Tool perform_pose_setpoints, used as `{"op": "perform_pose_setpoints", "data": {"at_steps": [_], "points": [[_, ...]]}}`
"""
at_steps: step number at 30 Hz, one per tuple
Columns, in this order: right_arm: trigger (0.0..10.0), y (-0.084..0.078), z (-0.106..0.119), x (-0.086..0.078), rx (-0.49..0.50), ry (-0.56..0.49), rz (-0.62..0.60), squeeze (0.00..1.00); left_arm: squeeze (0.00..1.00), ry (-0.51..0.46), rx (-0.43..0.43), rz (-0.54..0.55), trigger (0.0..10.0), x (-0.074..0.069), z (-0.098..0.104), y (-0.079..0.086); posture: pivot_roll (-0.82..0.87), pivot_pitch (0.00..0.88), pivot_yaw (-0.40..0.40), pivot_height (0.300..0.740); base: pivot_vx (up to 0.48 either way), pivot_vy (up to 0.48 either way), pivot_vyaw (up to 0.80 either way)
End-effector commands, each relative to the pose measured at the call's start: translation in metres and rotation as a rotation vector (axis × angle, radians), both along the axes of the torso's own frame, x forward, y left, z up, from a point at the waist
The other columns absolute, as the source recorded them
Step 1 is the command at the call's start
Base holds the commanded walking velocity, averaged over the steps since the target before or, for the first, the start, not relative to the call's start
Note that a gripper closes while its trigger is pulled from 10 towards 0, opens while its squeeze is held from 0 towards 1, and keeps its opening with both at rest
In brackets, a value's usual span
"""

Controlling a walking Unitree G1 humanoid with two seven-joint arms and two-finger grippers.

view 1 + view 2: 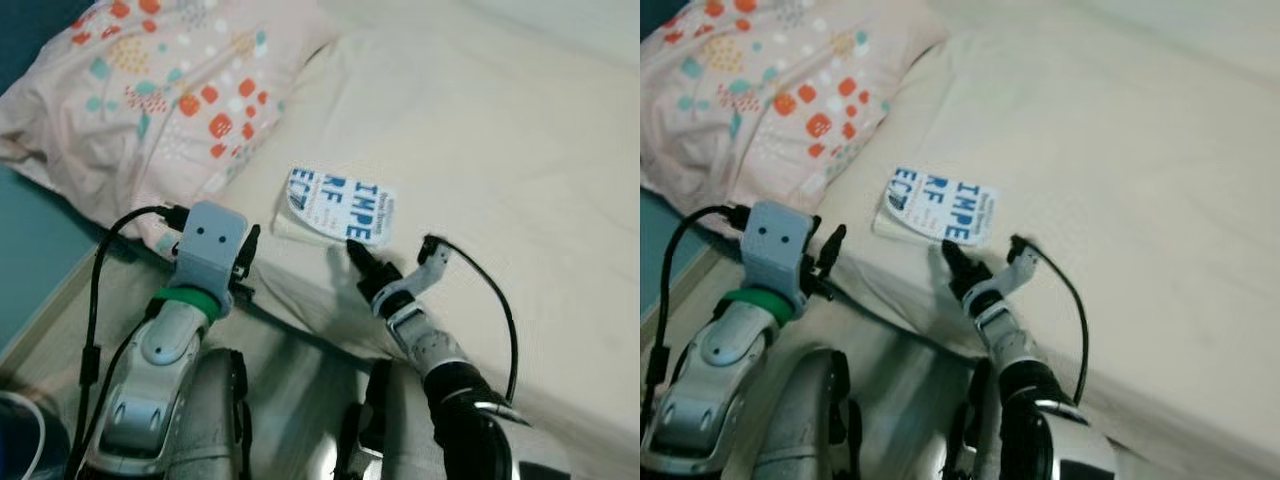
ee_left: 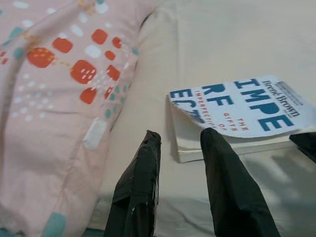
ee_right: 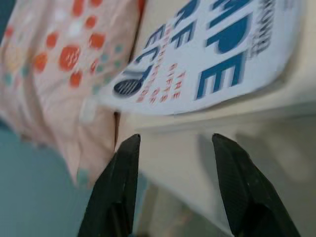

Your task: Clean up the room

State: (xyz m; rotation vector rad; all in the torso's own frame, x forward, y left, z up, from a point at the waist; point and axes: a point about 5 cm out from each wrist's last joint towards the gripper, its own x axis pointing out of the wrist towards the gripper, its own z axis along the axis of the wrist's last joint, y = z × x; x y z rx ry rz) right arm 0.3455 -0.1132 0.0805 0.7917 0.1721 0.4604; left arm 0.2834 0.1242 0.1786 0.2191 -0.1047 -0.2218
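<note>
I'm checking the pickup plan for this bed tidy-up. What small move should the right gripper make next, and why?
Probably ease the right gripper a little forward so its open fingers straddle the near edge of the book. The book lies flat on the bed beside the pillow, just ahead of the fingertips and ungrasped.

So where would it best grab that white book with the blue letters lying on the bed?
Probably by the near long edge. The book lies flat on the bed beside the pillow, its cover curling up at one corner, so the page block's side is exposed towards the robot. The right gripper, open, already sits at that edge; coming in low from the robot's side, one finger could slide under and one over.
</note>
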Motion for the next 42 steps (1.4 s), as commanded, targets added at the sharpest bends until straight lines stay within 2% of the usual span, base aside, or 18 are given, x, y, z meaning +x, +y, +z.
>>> {"op": "perform_pose_setpoints", "data": {"at_steps": [1,3,4,5,6,8,9,10,11,12,13,14,16,19,21,26,37,42], "points": [[10.0,0.005,-0.003,-0.007,-0.052,-0.036,0.058,0.0,0.0,0.017,-0.001,-0.002,10.0,0.0,-0.007,-0.001,0.09,0.136,-0.022,0.596,0.0,0.0,0.0],[10.0,0.004,0.012,-0.03,-0.176,-0.207,0.149,0.0,0.0,0.005,-0.008,-0.011,10.0,0.004,-0.008,-0.006,0.07,0.117,-0.031,0.596,0.0,0.0,0.0],[10.0,0.004,0.012,-0.03,-0.176,-0.207,0.149,0.0,0.0,0.005,-0.008,-0.011,10.0,0.004,-0.008,-0.006,0.07,0.117,-0.031,0.596,0.0,0.0,0.0],[10.0,-0.003,0.021,-0.037,-0.231,-0.274,0.12,0.0,0.0,0.001,-0.012,-0.016,10.0,0.006,-0.008,-0.009,0.05,0.107,-0.032,0.596,0.0,0.0,0.0],[10.0,-0.018,0.033,-0.037,-0.32,-0.348,0.026,0.0,0.0,-0.004,-0.017,-0.022,10.0,0.009,-0.008,-0.011,0.04,0.101,-0.03,0.596,0.0,0.0,0.0],[10.0,-0.018,0.033,-0.037,-0.32,-0.348,0.026,0.0,0.0,-0.004,-0.017,-0.022,10.0,0.009,-0.008,-0.011,0.04,0.101,-0.03,0.596,0.0,0.0,0.0],[10.0,-0.028,0.041,-0.035,-0.379,-0.393,-0.046,0.0,0.0,-0.006,-0.02,-0.026,10.0,0.01,-0.008,-0.013,0.04,0.099,-0.029,0.596,0.0,0.0,0.0],[10.0,-0.028,0.041,-0.035,-0.379,-0.393,-0.046,0.0,0.0,-0.006,-0.02,-0.026,10.0,0.01,-0.008,-0.013,0.04,0.099,-0.029,0.596,0.0,0.0,0.0],[10.0,-0.042,0.058,-0.032,-0.503,-0.479,-0.165,0.0,0.0,-0.007,-0.024,-0.035,10.0,0.012,-0.01,-0.015,0.02,0.081,-0.015,0.596,0.0,0.0,0.0],[10.0,-0.042,0.058,-0.032,-0.503,-0.479,-0.165,0.0,0.0,-0.007,-0.024,-0.035,10.0,0.012,-0.01,-0.015,0.02,0.081,-0.015,0.596,0.0,0.0,0.0],[10.0,-0.05,0.084,-0.03,-0.624,-0.602,-0.319,0.0,0.0,-0.006,-0.026,-0.046,10.0,0.016,-0.013,-0.019,0.0,0.062,-0.001,0.596,0.0,0.0,0.0],[10.0,-0.049,0.093,-0.028,-0.64,-0.632,-0.388,0.0,0.0,-0.004,-0.03,-0.05,10.0,0.018,-0.015,-0.019,0.0,0.049,0.003,0.596,0.0,0.0,0.0],[10.0,-0.048,0.096,-0.027,-0.635,-0.639,-0.422,0.0,0.0,-0.002,-0.032,-0.051,10.0,0.018,-0.016,-0.019,0.0,0.049,0.003,0.596,0.0,0.0,0.0],[10.0,-0.044,0.095,-0.033,-0.611,-0.568,-0.512,0.0,0.0,-0.009,-0.033,-0.039,10.0,0.023,-0.019,-0.016,0.0,0.025,0.003,0.615,0.0,0.0,0.0],[10.0,-0.043,0.093,-0.034,-0.621,-0.558,-0.522,0.0,0.0,-0.01,-0.037,-0.03,10.0,0.023,-0.019,-0.014,0.0,0.025,0.003,0.619,0.0,0.0,0.0],[10.0,-0.028,0.072,-0.033,-0.64,-0.515,-0.482,0.0,0.0,0.034,-0.098,0.019,10.0,0.029,-0.024,-0.002,0.02,0.0,-0.004,0.639,0.0,0.0,0.0],[10.0,-0.026,0.059,-0.035,-0.676,-0.478,-0.483,0.0,0.0,0.021,-0.1,0.029,10.0,0.029,-0.029,-0.001,0.02,0.0,-0.01,0.677,0.0,0.0,0.0],[10.0,-0.023,0.057,-0.036,-0.679,-0.474,-0.476,0.0,0.0,-0.002,-0.07,0.036,10.0,0.031,-0.028,-0.001,0.01,0.0,-0.008,0.696,0.0,0.0,0.0]]}}
